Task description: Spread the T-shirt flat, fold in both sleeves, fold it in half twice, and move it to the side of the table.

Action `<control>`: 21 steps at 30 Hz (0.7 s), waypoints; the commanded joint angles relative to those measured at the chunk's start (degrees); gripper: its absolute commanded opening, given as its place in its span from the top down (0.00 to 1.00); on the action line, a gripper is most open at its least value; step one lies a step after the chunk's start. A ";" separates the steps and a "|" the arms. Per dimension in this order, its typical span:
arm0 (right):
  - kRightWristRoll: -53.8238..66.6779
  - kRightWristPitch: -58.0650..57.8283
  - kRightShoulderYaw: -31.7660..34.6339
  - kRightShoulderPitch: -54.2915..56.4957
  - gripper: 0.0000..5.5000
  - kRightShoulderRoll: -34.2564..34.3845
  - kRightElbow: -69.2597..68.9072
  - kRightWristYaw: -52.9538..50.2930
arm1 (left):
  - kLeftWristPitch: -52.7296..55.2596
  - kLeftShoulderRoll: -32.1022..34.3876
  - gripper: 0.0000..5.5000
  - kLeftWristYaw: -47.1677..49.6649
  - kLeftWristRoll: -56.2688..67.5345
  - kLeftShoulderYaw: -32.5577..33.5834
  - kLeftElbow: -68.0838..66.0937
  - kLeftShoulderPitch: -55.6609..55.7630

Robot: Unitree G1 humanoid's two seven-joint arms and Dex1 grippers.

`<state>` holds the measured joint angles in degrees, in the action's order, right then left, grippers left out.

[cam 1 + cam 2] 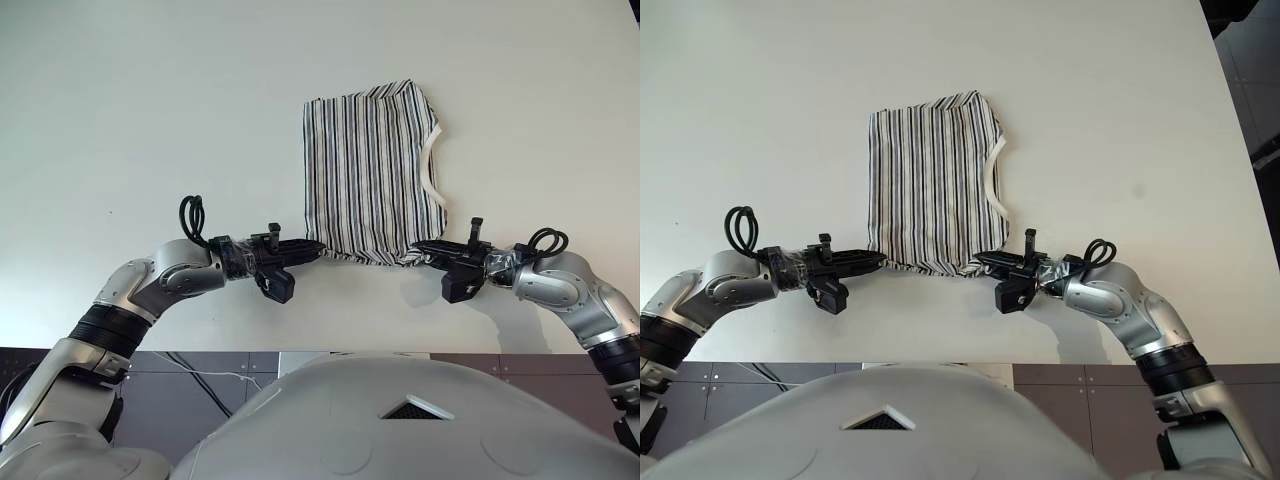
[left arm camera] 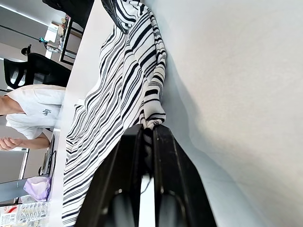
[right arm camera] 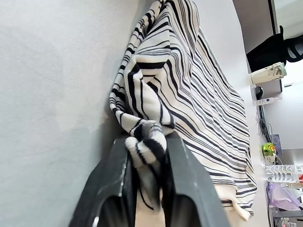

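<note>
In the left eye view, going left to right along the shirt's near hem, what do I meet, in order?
left gripper, fingers shut on the near-left corner → striped T-shirt → right gripper, fingers shut on the near-right corner.

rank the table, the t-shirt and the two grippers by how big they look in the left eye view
1. table
2. T-shirt
3. left gripper and right gripper: they look about the same size, so they tie.

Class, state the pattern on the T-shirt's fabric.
Narrow black-and-white stripes on the T-shirt; clearest in the left eye view.
</note>
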<state>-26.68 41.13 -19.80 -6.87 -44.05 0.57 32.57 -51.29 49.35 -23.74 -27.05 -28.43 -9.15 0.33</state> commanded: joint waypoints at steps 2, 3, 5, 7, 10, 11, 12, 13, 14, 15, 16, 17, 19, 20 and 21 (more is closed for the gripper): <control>1.72 -0.35 0.38 1.55 0.98 -1.09 0.08 1.48 | 2.81 0.30 0.98 -3.49 -2.77 -1.71 -2.29 -3.50; 1.93 -0.32 0.36 1.69 0.98 -1.10 0.10 1.71 | 2.91 0.26 0.98 -3.36 -2.70 -1.63 -2.11 -3.79; 2.30 -0.33 0.29 1.95 0.98 -1.10 0.22 2.13 | 3.23 0.17 0.98 -3.15 -2.62 -1.47 -1.67 -4.36; 2.58 -0.41 0.31 2.23 0.98 -1.04 0.50 2.45 | 3.76 0.03 0.98 -3.11 -2.33 -1.27 -1.03 -4.88; 3.03 -0.19 0.27 2.87 0.98 -1.00 1.33 2.80 | 4.86 -0.20 0.98 -3.12 -1.64 -0.72 0.36 -5.86; 3.14 0.05 0.06 3.39 0.98 -0.91 1.83 3.00 | 5.31 -0.28 0.98 -2.89 -1.49 -0.42 0.82 -6.41; 3.26 0.11 -0.01 3.77 0.98 -0.80 2.10 3.15 | 5.65 -0.31 0.98 -2.73 -1.35 -0.16 1.17 -6.85; 3.39 0.06 0.04 4.01 0.98 -0.67 2.16 3.25 | 5.90 -0.26 0.98 -2.64 -1.16 0.05 1.52 -7.25; 3.77 -0.15 0.11 4.15 0.98 -0.49 2.14 3.39 | 6.19 -0.14 0.98 -2.62 -0.89 0.32 2.06 -7.77; 3.96 -0.20 0.10 4.35 0.98 -0.38 2.20 3.52 | 6.47 -0.05 0.98 -2.60 -0.60 0.59 2.62 -8.29; 4.32 -0.31 0.08 4.59 0.98 -0.26 2.40 3.65 | 6.83 0.00 0.98 -2.57 -0.24 0.93 3.21 -8.88; 4.57 -0.31 0.03 4.88 0.98 -0.22 2.57 3.75 | 7.20 0.02 0.98 -2.57 0.20 1.26 3.74 -9.38; 5.92 -0.71 0.02 5.36 0.98 -0.41 2.32 4.61 | 8.11 0.32 0.98 -2.18 1.16 2.36 5.34 -11.37; 7.57 -1.37 0.11 4.94 0.98 -0.92 1.31 5.67 | 8.44 0.77 0.98 -1.99 2.08 3.14 6.63 -12.93; 10.42 -2.79 0.37 3.81 0.98 -1.93 -0.75 7.40 | 8.87 1.47 0.98 -1.82 3.68 4.25 8.82 -15.16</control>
<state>-20.09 40.67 -19.88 -2.56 -44.20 2.64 37.39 -44.67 49.35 -23.88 -23.31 -24.09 -1.42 -9.53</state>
